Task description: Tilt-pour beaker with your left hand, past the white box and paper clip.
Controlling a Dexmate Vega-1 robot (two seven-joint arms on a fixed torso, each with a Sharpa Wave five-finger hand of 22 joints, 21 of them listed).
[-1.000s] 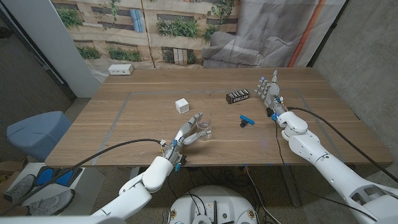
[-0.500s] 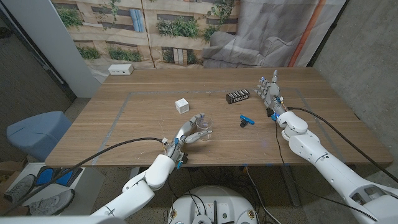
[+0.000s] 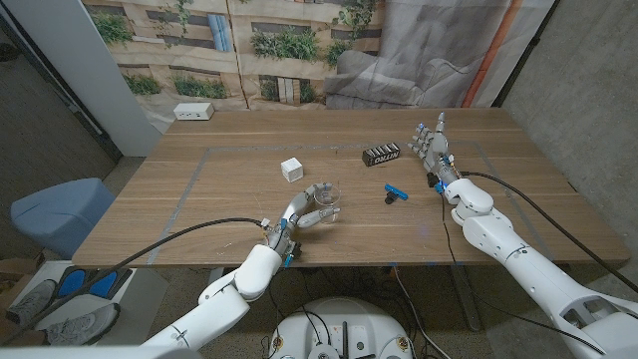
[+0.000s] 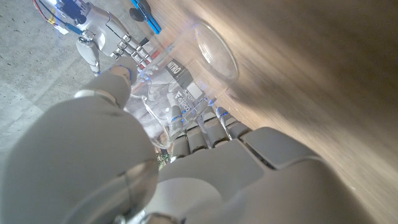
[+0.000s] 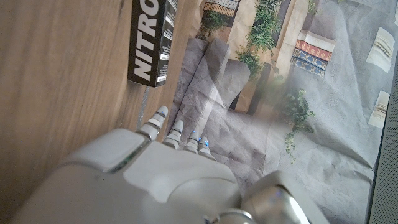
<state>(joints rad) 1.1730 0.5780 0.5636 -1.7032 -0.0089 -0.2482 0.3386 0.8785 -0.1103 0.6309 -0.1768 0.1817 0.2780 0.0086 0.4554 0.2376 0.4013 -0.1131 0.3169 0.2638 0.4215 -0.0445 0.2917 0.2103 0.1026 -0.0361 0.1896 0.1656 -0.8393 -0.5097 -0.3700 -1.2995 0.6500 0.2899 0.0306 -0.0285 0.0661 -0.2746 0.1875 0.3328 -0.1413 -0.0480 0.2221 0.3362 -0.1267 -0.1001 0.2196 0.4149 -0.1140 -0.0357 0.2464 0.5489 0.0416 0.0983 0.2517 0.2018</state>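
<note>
Left hand is closing around the beaker, upright or nearly so (tilt hard to judge); the pour appears not yet made. White box sits just beyond the hand, and right hand stands apart with fingers spread, holding nothing.

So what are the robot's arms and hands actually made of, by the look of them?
Both arms wear smooth, rounded white shells, with a black cable running along each. The left hand and right hand have slim grey-and-white fingers that look metallic, with small blue marks near the fingertips. Blue fittings and thin coloured wires sit at the left wrist, and a dark fitting sits at the right one.
</note>
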